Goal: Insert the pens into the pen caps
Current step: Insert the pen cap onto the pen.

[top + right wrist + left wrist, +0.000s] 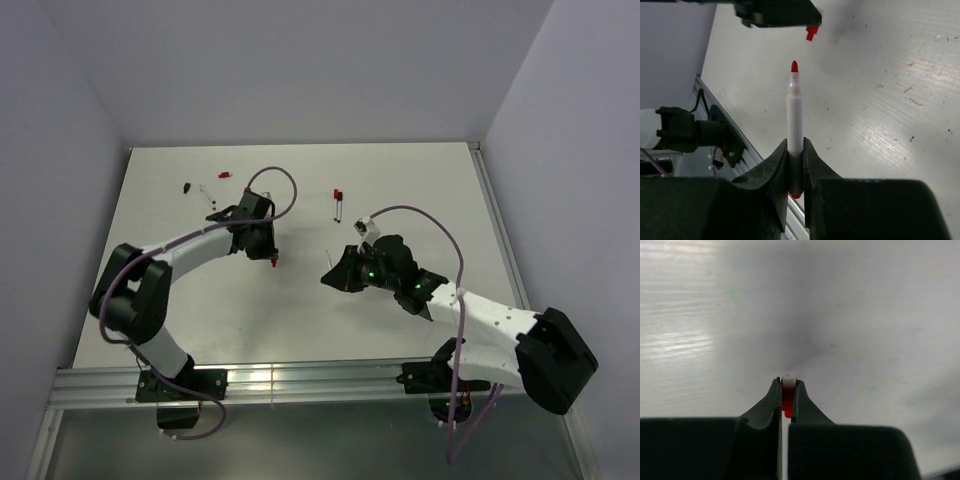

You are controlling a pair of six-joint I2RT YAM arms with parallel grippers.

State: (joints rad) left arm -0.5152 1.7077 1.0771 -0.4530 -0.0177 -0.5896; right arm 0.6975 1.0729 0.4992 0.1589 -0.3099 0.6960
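**A:** Where do we stand with this pair?

**B:** Our left gripper (787, 384) has its jaws pressed together on a red cap (787, 401). We pinch it at the very tips, so one end pokes out beyond them. That end looks pale from the wrist, and we can't tell whether it is the open mouth.

**A:** And the pen?

**B:** Our right gripper (795, 150) is clamped on a pen (795, 112), low on the white barrel near the tail. Most of the barrel and the red tip stand free ahead of the fingers. We'd say that is on purpose, because the free length lets us push into the cap without the two grippers bumping.

**A:** Are they lined up?

**B:** Not yet. Both are held over the middle of the table (420, 190), near each other but apart. From the right wrist, the cap sits above the tip and a little to its right.

**A:** What does the next move call for?

**B:** In our judgement, we bring tip and cap onto one line, then press. Both are slim, so a slight tilt could send the tip skidding off the rim.

**A:** And the rest?

**B:** Other pens (339, 207) and a few small pieces lie farther back on the table.
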